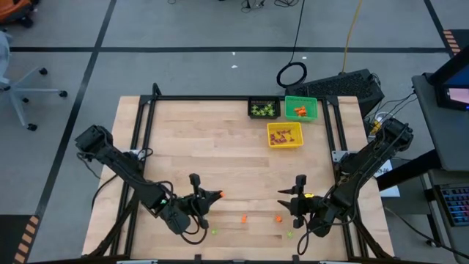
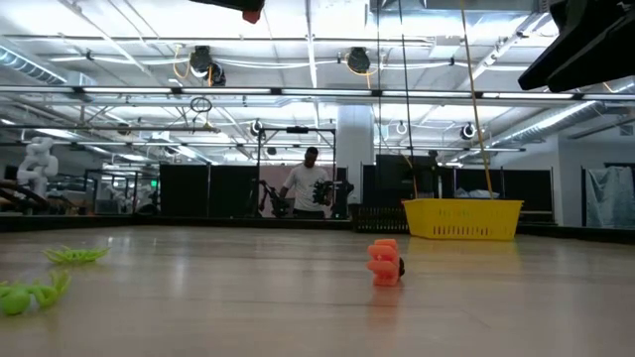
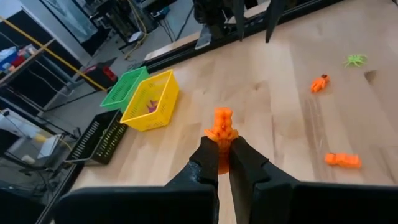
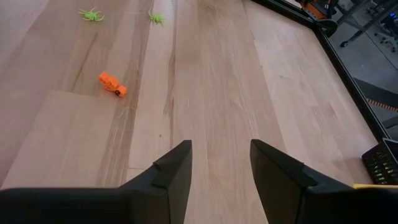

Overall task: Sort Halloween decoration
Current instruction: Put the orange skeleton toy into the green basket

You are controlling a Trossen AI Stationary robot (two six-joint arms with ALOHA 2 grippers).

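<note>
Two dark, jointed arms trail black cables; each end effector [image 3: 224, 163] carries two flat, matte black fingers [image 4: 171, 171].

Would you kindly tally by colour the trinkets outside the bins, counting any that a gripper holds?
Orange trinkets: 3 (two lying loose, one held in the left gripper)
Light-green spiders: 2
Purple: 0
Total: 5
</note>
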